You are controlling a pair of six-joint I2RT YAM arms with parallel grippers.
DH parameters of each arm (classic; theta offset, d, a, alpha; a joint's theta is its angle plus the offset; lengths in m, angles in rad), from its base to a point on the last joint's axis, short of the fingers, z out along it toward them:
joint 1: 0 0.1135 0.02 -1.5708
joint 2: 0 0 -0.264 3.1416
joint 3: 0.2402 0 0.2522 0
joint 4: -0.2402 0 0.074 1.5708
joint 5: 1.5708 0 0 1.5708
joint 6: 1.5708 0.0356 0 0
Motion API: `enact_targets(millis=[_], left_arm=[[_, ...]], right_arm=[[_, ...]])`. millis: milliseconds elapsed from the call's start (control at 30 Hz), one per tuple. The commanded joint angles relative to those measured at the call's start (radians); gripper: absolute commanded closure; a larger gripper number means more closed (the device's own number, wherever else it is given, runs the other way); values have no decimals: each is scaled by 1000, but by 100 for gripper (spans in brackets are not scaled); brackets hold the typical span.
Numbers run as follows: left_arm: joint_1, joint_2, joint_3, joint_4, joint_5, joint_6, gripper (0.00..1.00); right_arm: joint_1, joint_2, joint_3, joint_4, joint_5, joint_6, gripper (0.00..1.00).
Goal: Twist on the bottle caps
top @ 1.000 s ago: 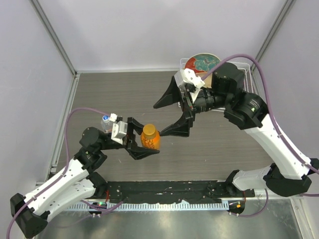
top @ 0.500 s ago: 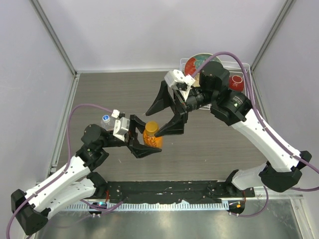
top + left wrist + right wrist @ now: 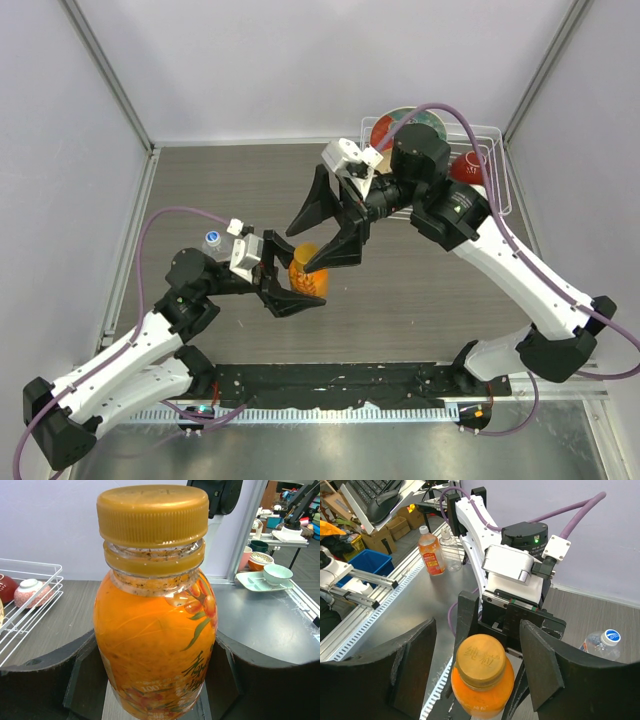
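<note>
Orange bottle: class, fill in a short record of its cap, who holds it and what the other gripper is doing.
bottle: orange bottle, upright
cap: amber cap, sitting on the neck
held by: left gripper, clamped on the body
other gripper: right gripper, open, straddling the cap without touching it

Left gripper [image 3: 300, 282]: black fingers clamped on either side of a squat orange plastic bottle [image 3: 312, 278], which is upright.
Right gripper [image 3: 300, 248]: jaws spread wide above that bottle, with one finger on each side of its top.
Small clear plastic water bottle [image 3: 212, 243]: just beside the left wrist, with a blue cap [image 3: 212, 238] on it.
Grey wood-grain table [image 3: 230, 185]: lies under both arms.
White wire rack [image 3: 497, 160]: in the far right corner, holding a round patterned plate [image 3: 398, 124] and a red bowl [image 3: 468, 168].
</note>
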Motion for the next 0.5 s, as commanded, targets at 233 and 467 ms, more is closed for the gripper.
enact_targets(millis=[233, 467], left_arm=[[-3, -10, 48, 49, -22, 0, 100], [0, -11, 45, 49, -40, 2, 100]], right_arm=[[-6, 10, -46, 150, -47, 107, 32], [-6, -7, -76, 192, -51, 134, 33]])
